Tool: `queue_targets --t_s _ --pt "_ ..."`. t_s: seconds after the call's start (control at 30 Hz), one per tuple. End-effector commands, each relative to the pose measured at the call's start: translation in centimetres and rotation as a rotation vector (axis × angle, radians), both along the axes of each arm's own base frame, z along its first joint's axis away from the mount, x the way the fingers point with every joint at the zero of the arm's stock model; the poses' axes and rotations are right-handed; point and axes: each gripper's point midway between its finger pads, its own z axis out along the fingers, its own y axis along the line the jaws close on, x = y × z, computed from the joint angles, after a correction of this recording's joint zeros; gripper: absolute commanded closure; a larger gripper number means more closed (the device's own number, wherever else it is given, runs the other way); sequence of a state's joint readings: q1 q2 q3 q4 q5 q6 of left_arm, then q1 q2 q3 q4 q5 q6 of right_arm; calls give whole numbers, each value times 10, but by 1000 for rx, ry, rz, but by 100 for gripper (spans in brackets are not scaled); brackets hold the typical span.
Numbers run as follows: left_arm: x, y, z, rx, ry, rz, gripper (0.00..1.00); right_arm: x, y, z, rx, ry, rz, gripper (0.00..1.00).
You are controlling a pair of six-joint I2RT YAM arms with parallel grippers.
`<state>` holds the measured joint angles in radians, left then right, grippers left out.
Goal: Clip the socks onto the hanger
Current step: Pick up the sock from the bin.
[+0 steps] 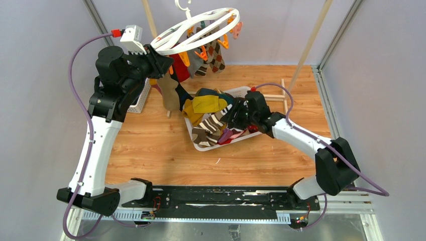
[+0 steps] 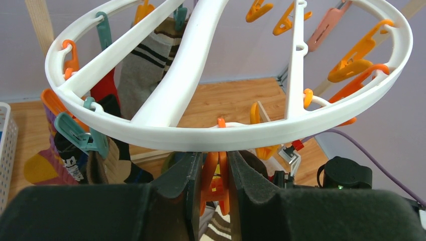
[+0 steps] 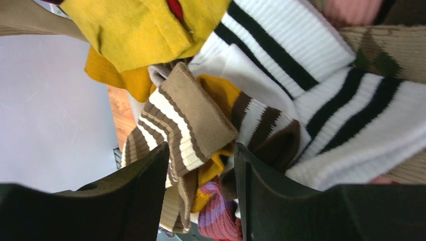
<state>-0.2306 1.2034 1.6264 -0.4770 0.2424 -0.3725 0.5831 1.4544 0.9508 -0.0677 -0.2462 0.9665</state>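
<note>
The hanger (image 2: 166, 135) hangs over the far edge of the tabletop (image 1: 150, 145), left of centre, with several socks (image 1: 216, 57) pegged to it. At its near rim one orange clip (image 2: 215, 181) dangles upright, and the left hand (image 2: 213, 165) is closed on it from both sides. The loose socks (image 1: 208, 103) lie heaped in a white tray (image 1: 203, 147) right of centre, off to the near-right of that clip. The right hand (image 3: 201, 155) is nearer them, its fingers half-parted short of a brown-and-cream striped sock (image 3: 186, 125). It does not grip yet.
</note>
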Motion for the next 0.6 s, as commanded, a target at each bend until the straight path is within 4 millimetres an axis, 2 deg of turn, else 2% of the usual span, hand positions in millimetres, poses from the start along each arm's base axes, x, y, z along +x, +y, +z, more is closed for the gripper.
queue_targets --t_s 0.0,0.13,0.37,0.47,0.57 --pt "-3 4 -2 24 8 5 91 8 8 -3 70 10 -18 52" --pt "-3 4 -1 25 9 4 91 17 15 0 117 7 -36 59" --pt "-3 4 0 27 7 5 91 30 21 19 228 -49 -97 73" --pt "-3 4 -1 28 9 4 91 34 23 20 258 -56 -113 75" --pt "-3 4 -3 31 10 5 91 34 27 14 280 -34 -111 72"
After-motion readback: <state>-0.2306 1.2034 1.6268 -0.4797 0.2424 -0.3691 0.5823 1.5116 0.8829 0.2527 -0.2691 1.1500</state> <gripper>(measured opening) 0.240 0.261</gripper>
